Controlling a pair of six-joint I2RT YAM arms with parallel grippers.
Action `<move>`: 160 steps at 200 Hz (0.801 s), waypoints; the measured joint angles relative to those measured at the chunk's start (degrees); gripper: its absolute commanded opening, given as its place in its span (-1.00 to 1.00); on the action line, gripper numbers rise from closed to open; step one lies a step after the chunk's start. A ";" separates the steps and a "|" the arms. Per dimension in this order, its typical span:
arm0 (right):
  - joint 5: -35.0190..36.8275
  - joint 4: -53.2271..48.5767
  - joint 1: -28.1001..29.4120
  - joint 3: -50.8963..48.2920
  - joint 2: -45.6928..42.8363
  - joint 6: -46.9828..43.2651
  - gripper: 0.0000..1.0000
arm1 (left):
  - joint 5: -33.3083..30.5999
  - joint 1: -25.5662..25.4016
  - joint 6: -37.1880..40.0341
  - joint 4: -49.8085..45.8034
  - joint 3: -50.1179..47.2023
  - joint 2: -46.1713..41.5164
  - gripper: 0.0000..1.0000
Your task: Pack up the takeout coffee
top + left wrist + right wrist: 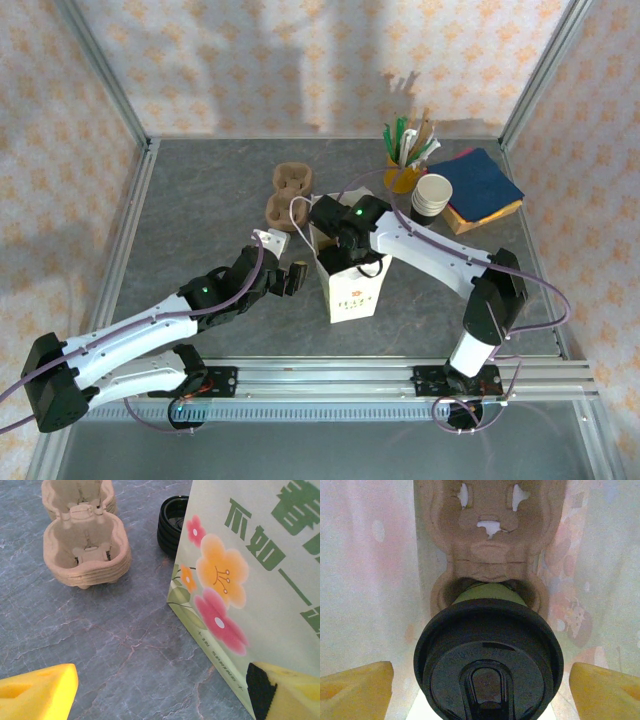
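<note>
Right wrist view: coffee (488, 655) is seen seated in the carrier (490, 555) inside the bag (365, 580). Right gripper (480, 690) fingers are spread around the lid, unclamped. Left gripper (161, 690) fingers are spread beside the bag. Packing is judged nearly done; withdrawal remains.

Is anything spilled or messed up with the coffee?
No, nothing stands out. The lidded coffee cup sits in the cardboard carrier inside the paper bag, and no spill shows.
</note>
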 measured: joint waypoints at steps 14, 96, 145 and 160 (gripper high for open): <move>0.11 -0.02 0.00 0.07 0.00 0.00 0.79 | 0.00 0.00 0.00 0.00 0.00 0.00 0.79; 0.55 -0.33 0.00 0.61 0.00 0.39 0.79 | 0.00 0.00 0.00 0.00 0.00 0.00 0.79; 0.79 -0.70 0.00 0.72 0.00 0.39 0.79 | 0.00 0.00 0.00 0.00 0.00 0.00 0.79; 0.98 -0.83 0.00 0.74 0.00 0.39 0.79 | 0.00 0.00 0.02 0.00 0.00 0.00 0.79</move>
